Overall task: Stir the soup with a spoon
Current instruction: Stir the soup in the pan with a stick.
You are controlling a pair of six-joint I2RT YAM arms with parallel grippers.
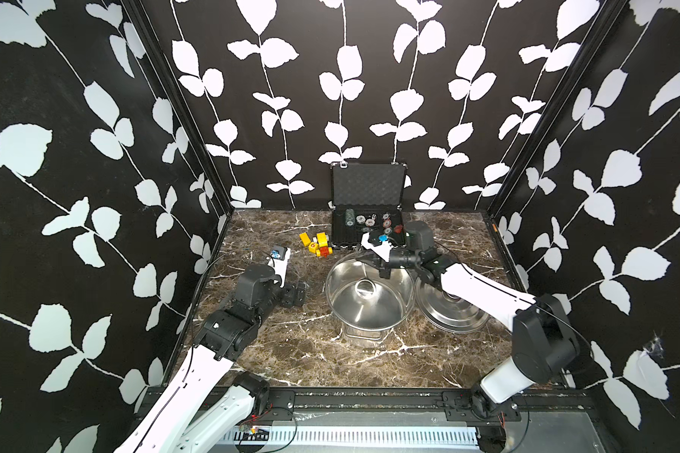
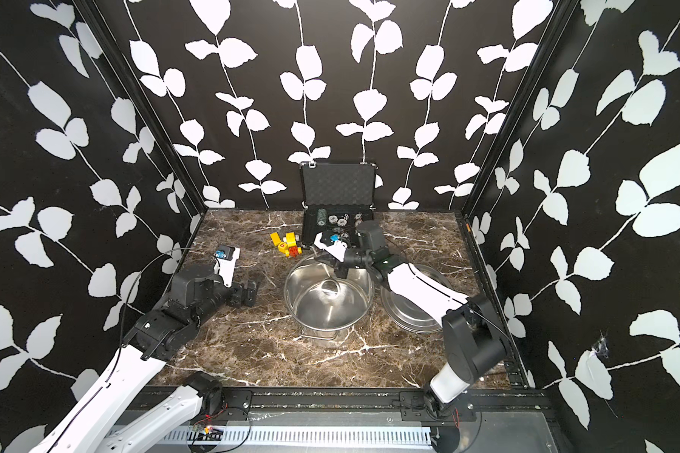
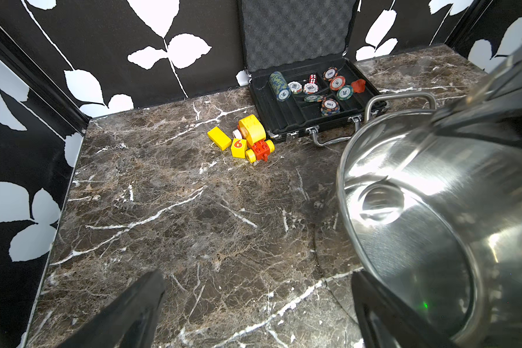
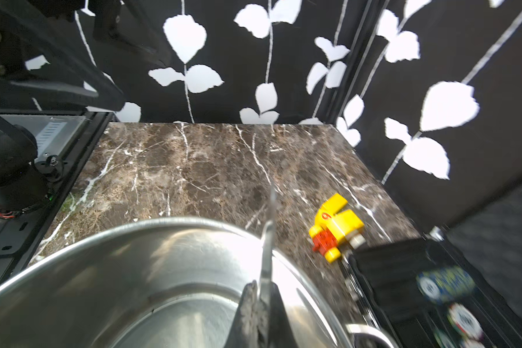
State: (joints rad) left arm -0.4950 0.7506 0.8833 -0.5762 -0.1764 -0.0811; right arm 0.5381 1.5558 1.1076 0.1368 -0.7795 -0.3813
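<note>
Towards the table's point(image 1: 291, 353) left edge, the left gripper point(image 1: 297, 293) hangs wide open and empty, just beside the pot point(image 1: 393, 313). Mid-table, the ladle point(image 1: 364, 289) rests bowl-down inside the pot; no soup shows. The right gripper point(image 1: 383, 271) is clamped on its handle. Stirring seems in hand; the next move calls for circling the bowl clear of the wall.

Black enclosure walls point(image 1: 95, 196) are patterned with white leaf vines. The marble-look tabletop point(image 1: 291, 353) is veined white on dark brown. The round stainless-steel pot point(image 1: 370, 310) and long thin stainless-steel spoon point(image 4: 266, 241) are shiny silver; the plastic toy blocks point(image 1: 317, 245) are coloured yellow and red.
</note>
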